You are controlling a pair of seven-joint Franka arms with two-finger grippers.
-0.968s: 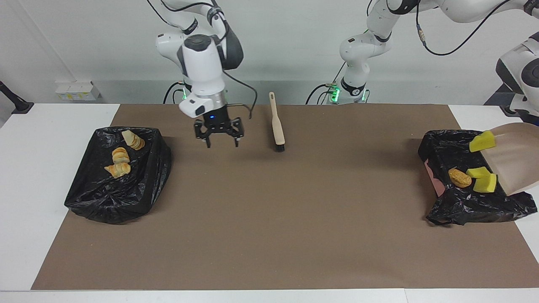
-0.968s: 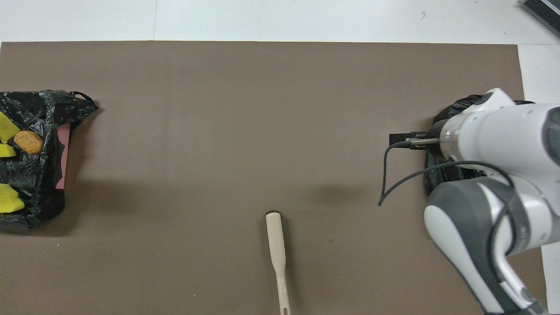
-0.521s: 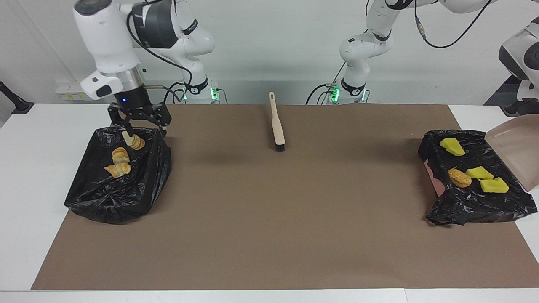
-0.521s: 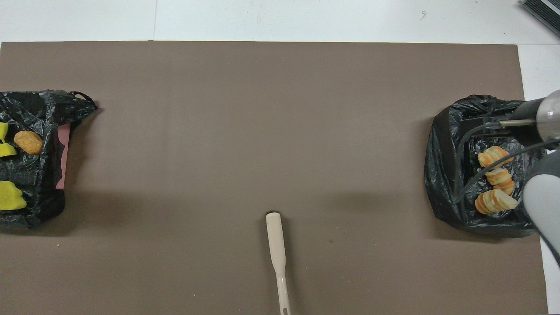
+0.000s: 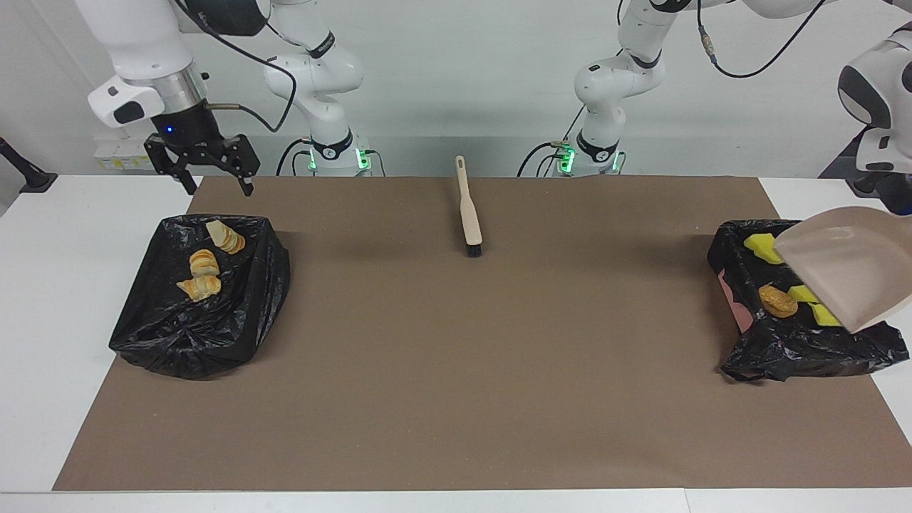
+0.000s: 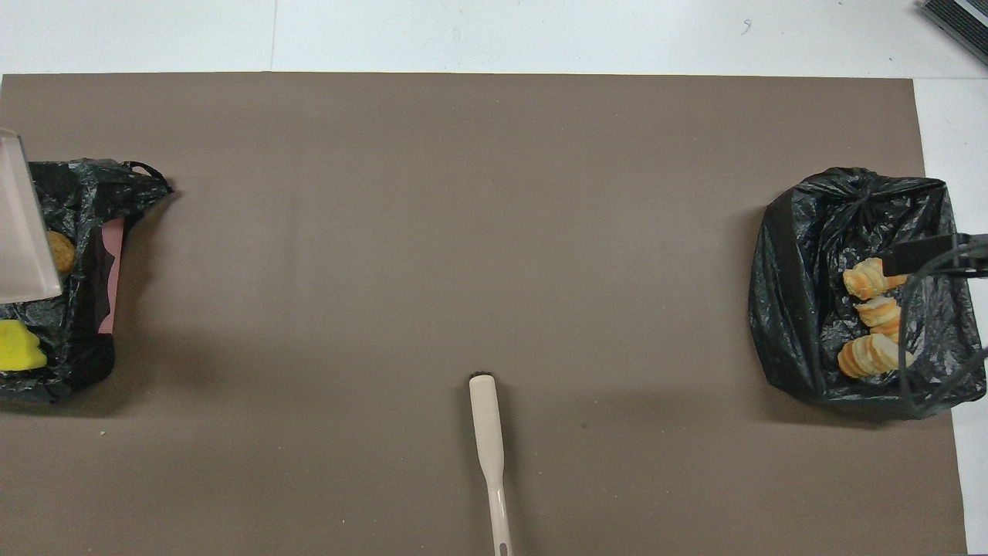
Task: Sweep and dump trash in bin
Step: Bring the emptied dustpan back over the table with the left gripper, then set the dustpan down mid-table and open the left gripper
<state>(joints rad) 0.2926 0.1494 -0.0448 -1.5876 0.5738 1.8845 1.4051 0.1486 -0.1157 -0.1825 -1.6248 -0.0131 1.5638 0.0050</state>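
Note:
Several striped pastry pieces of trash (image 5: 204, 263) (image 6: 872, 324) lie in the black-bagged bin (image 5: 199, 320) (image 6: 795, 309) toward the right arm's end. My right gripper (image 5: 219, 187) hangs open and empty above that bin; one of its fingers (image 6: 918, 253) pokes into the overhead view. In the other bin (image 5: 805, 349) (image 6: 85, 340) lie yellow sponge wedges (image 5: 761, 246) (image 6: 19, 357) and one pastry (image 5: 778, 301) (image 6: 60, 251). The beige dustpan (image 5: 848, 267) (image 6: 23, 216) hangs tilted over this bin, its handle running out of view to my hidden left gripper.
The beige brush (image 5: 469, 210) (image 6: 488, 432) lies on the brown mat (image 5: 456, 370) midway between the arms, close to the robots, bristles pointing away from them. White table shows around the mat.
The right gripper swung from mid-table to the bin at its end, then rose. A yellow wedge slid off the dustpan into the other bin; the pan pulled back, then returned over it.

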